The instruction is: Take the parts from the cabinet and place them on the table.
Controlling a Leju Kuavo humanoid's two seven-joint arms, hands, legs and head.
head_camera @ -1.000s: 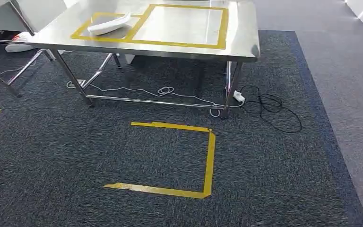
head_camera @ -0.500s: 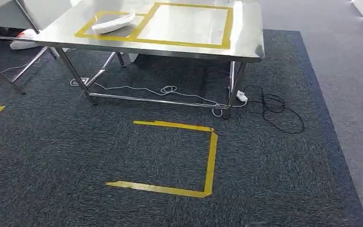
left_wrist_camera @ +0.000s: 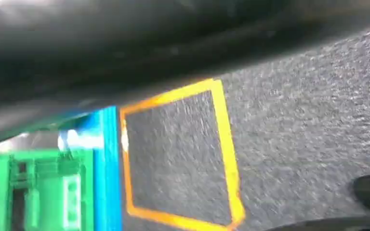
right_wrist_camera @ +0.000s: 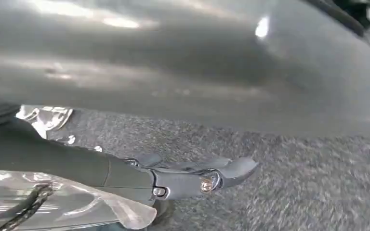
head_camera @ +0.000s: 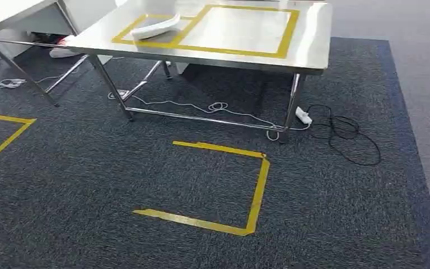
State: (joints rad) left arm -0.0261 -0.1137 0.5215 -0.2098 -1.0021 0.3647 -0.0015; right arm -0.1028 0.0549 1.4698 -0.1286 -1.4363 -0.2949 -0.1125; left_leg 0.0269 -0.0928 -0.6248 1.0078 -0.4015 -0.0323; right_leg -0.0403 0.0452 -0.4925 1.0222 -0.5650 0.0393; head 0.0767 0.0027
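While right hand fingers are open beside clear plastic, left hand state unclear

it looked like a lab: steel worktop and carpet marked with yellow tape, loose cables.

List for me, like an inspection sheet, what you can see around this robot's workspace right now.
Surface: steel table, yellow tape outlines on top.
Job's things: white part lying on the table's smaller left outline.
Clutter: white object under the neighbouring table.
Hands: right hand beside clear plastic, open.
Cables: white cable and power strip under the table; black cable beside.
Surroundings: dark carpet, yellow floor square.
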